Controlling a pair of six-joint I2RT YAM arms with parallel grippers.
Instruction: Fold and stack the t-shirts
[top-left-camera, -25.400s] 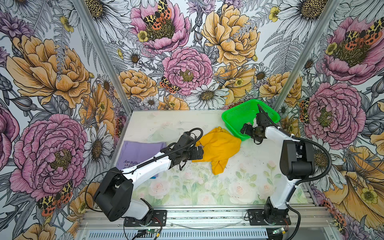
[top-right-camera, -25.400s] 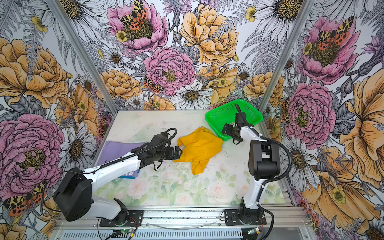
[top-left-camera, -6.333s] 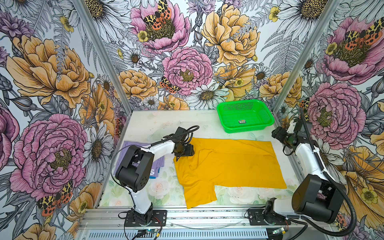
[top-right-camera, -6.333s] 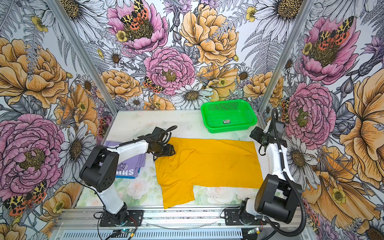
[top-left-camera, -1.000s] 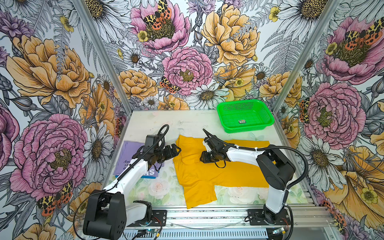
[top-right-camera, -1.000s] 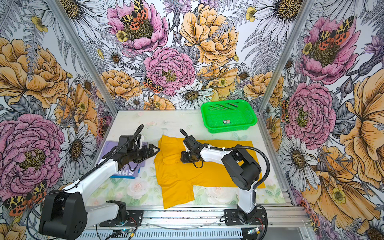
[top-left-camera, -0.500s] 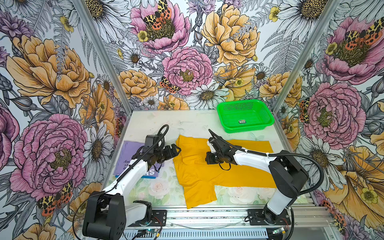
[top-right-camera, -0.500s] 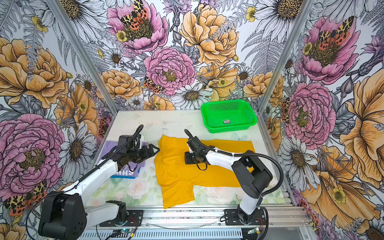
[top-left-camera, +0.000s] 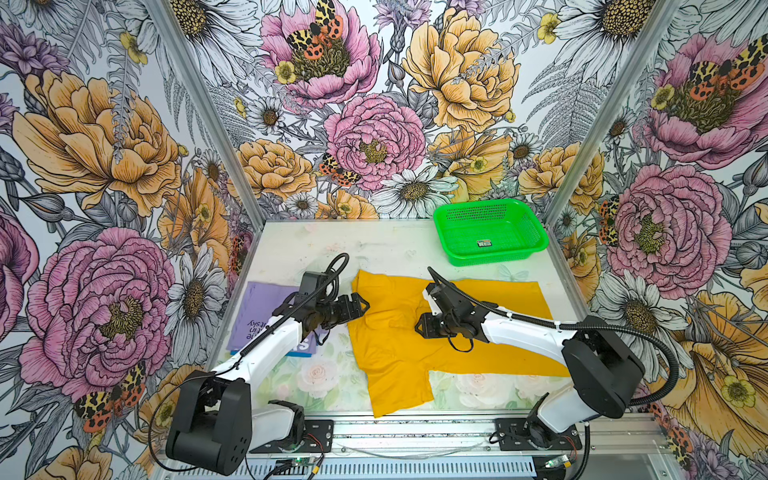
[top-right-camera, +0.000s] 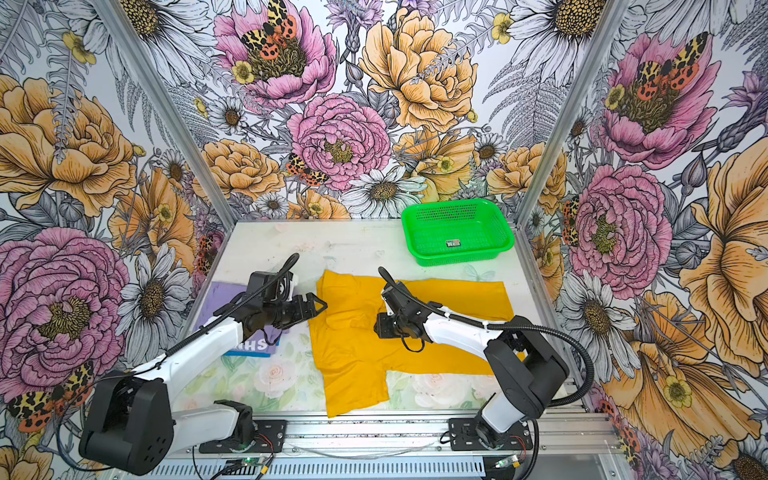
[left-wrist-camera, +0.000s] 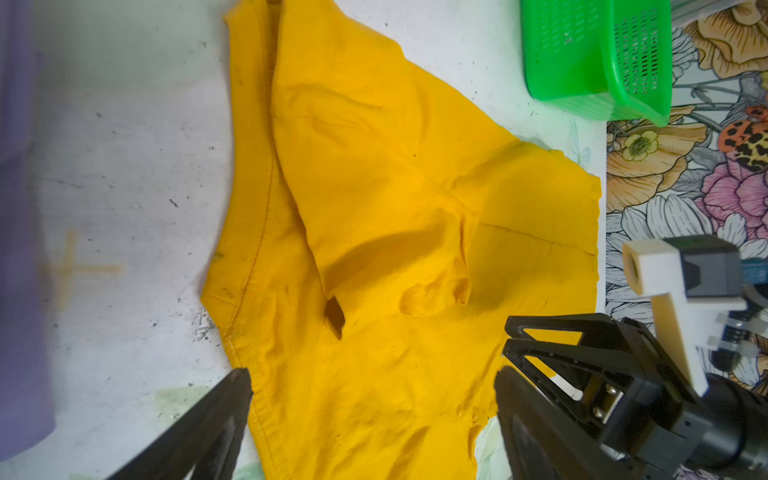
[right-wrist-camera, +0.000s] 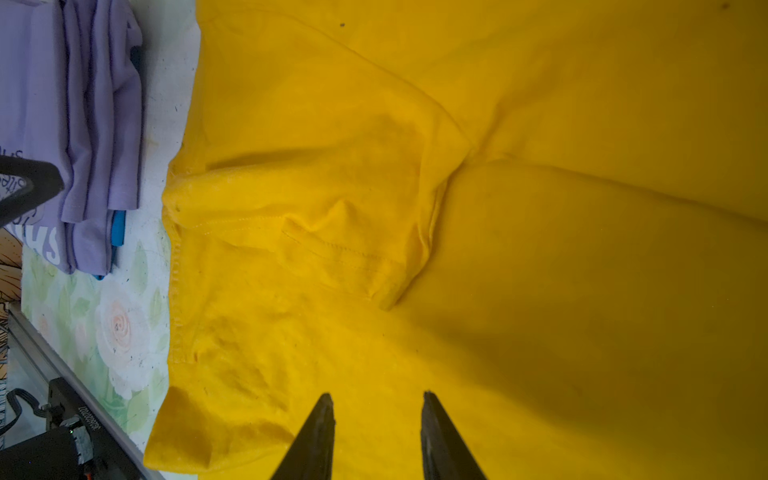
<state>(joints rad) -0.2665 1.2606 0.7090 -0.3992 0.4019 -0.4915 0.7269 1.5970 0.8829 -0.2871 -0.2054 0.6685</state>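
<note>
The left pincer (top-left-camera: 360, 305) stood with its jaws spread wide and nothing between them, poised just over the neck-side edge of the mustard-yellow t-shirt (top-left-camera: 395, 353). The right pincer (top-left-camera: 419, 328) reached across onto the same shirt's chest with its fingers (right-wrist-camera: 326, 419) only narrowly parted. No cloth lay between them in the right wrist view, though whether the tips brushed the fabric was hard to tell. The yellow shirt lay spread flat across the middle of the worktop (top-left-camera: 374, 245), its hem toward the right. One sleeve was folded in over the body and the other stuck out toward the front rail. Beside it on the left, under the left arm, sat the folded lavender t-shirt (top-left-camera: 266, 303) with dark print, on top of a blue t-shirt (right-wrist-camera: 118, 226) that showed only along its edge. The green mesh basket (top-left-camera: 494, 259) stood at the back right corner, apart from the shirts and clear of both arms.
</note>
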